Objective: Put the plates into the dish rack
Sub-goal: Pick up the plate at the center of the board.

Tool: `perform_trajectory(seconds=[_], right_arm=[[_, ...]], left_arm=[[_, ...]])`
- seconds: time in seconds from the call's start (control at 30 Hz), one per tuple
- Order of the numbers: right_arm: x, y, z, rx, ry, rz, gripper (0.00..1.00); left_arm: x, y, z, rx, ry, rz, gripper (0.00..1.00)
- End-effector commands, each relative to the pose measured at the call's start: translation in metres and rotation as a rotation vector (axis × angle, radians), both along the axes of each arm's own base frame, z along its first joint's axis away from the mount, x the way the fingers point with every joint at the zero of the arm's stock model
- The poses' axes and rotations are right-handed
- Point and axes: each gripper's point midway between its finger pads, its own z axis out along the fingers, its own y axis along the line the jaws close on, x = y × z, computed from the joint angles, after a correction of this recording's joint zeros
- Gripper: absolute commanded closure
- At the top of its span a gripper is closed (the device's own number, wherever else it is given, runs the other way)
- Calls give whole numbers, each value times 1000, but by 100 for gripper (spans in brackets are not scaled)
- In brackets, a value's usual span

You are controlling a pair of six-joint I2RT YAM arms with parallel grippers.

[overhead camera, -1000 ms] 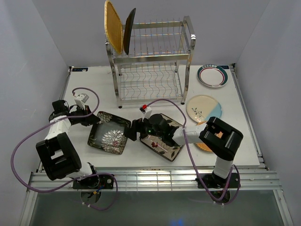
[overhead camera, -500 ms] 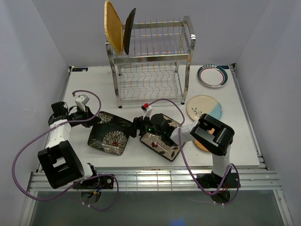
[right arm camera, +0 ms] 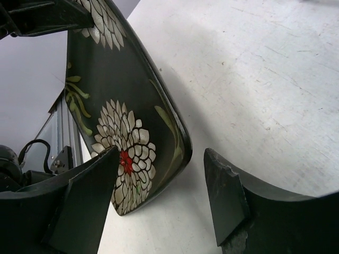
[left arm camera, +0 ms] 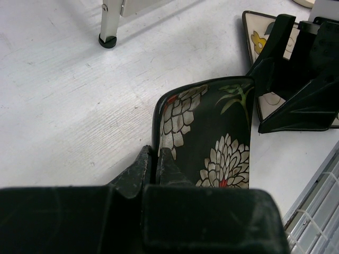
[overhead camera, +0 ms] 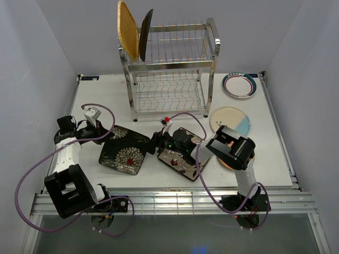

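A black square plate with white flowers [overhead camera: 124,150] is held tilted above the table, between the two arms. My left gripper [overhead camera: 103,135] is shut on its left rim [left arm camera: 156,153]. My right gripper [overhead camera: 153,145] stands open at the opposite edge, and that edge [right arm camera: 180,143] sits between the fingers [right arm camera: 228,196] with a gap on the right. The dish rack [overhead camera: 169,69] stands at the back. A woven plate [overhead camera: 127,29] and a black plate [overhead camera: 144,34] stand upright at the left end of its top tier.
A cream floral square plate [overhead camera: 183,159] lies under my right forearm. A round cream-blue plate [overhead camera: 230,121] and a teal-rimmed plate [overhead camera: 239,84] lie to the right. A woven plate [overhead camera: 229,165] is partly hidden by the right arm. A rack foot [left arm camera: 107,39] is close by.
The right gripper's jaws have narrowed round the black plate's edge, and the right elbow has swung left. The left arm shifted slightly, still gripping the rim.
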Motion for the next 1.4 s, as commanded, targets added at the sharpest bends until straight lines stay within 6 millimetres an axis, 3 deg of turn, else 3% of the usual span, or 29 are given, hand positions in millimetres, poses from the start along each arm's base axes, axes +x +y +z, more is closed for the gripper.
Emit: perform_trajectory(seconds=[0.0,0.57,0.77,0.9,1.17,1.2,1.23,1.27,1.37], right_arm=[[-5,6,27,129,-61,56,30],[-6,11,26,169,-69,75,51],[-7,6,31,180,-78,62,71],[-7,0,35,202,-98,45,92],[-8,-5,39,231,-116,34,92],[-8,-6,39,232,-118,32,92],[-8,-7,40,234,-121,29,92],[-8,-7,42,236,-124,23,92],[-9,-10,42,239,-130,18,92]], left_arm=[[-4,-15,29,-77,-102,-75,100],[-15,-25,40,-94,-154,-126,100],[-18,-27,42,-89,-172,-137,100],[-17,-27,40,-98,-157,-140,100],[-17,-26,39,-104,-149,-147,99],[-17,-26,39,-104,-146,-146,91],[-17,-27,38,-106,-142,-146,72],[-16,-26,37,-110,-132,-143,64],[-15,-26,35,-117,-119,-147,51]])
